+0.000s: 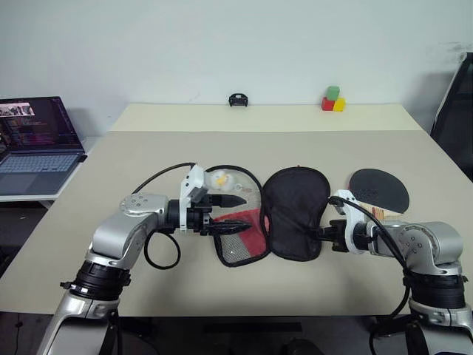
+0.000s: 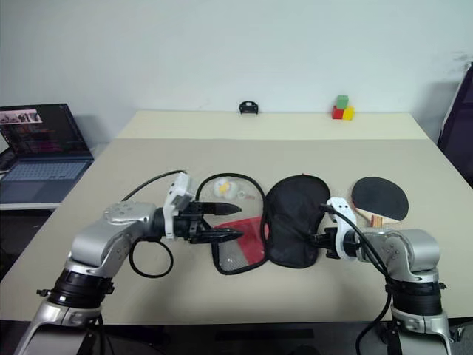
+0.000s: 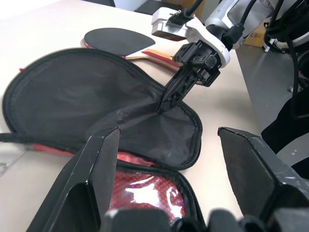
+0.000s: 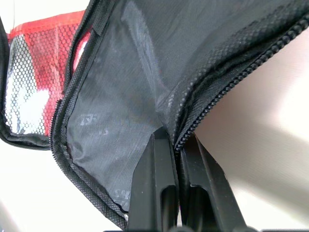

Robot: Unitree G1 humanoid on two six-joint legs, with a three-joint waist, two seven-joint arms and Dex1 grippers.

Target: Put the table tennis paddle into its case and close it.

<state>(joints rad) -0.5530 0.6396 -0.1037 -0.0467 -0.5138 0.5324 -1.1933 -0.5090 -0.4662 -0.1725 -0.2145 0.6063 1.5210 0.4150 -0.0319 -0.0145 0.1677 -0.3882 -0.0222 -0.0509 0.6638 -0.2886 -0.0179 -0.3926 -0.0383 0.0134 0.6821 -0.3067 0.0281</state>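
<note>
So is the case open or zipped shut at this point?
Open. The case lies spread flat in two halves, black lining up on one, and the paddle lies on the table beside it, not inside.

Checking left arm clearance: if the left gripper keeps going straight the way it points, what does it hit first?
Likely the case: the left gripper, open, points across its opened flap toward the right gripper, shut on the flap's edge. Depth is uncertain.

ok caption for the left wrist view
Right gripper pinches the open case's flap, paddle lying behind.
</note>
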